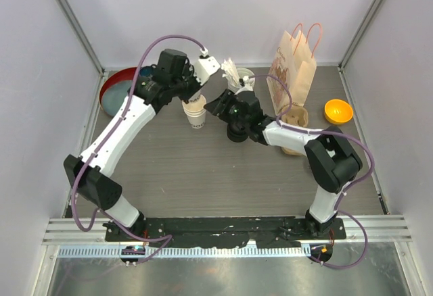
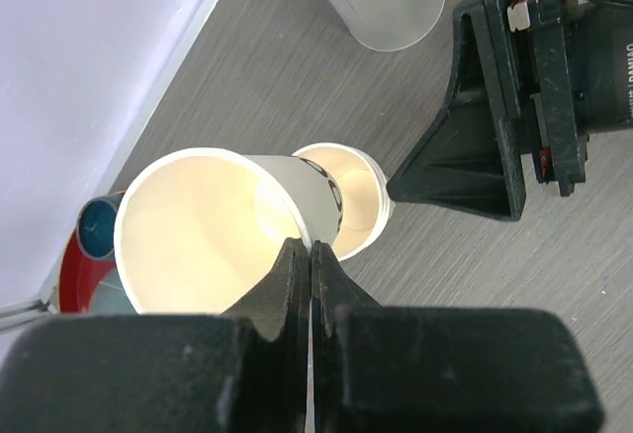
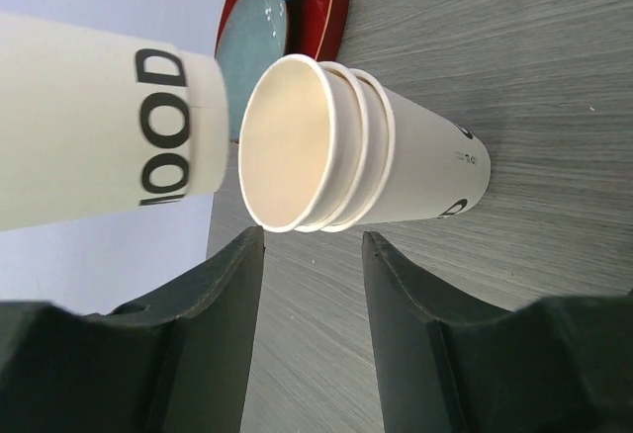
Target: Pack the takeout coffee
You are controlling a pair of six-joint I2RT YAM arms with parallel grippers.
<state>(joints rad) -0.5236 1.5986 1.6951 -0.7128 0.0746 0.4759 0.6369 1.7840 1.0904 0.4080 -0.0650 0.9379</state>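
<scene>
My left gripper (image 2: 310, 247) is shut on the rim of one white paper cup (image 2: 213, 230) and holds it tilted just above a stack of nested white cups (image 2: 346, 196) standing on the table. In the right wrist view the held cup (image 3: 99, 146) shows dark print and hangs clear of the stack (image 3: 396, 161), which is three cups. My right gripper (image 3: 312, 240) is open and empty, with its jaws close beside the stack's rim and not touching it. From above, both grippers meet at the cups (image 1: 195, 115). A dark round shape (image 1: 237, 133) lies under my right wrist; I cannot tell whether it is the lids.
A white cylinder of white sticks (image 1: 239, 76) stands behind the cups. A tan pulp carrier (image 1: 296, 121) and a paper bag (image 1: 293, 66) are at the right, with an orange bowl (image 1: 337, 111) beyond. A red plate holding a blue dish (image 1: 117, 88) sits at the back left.
</scene>
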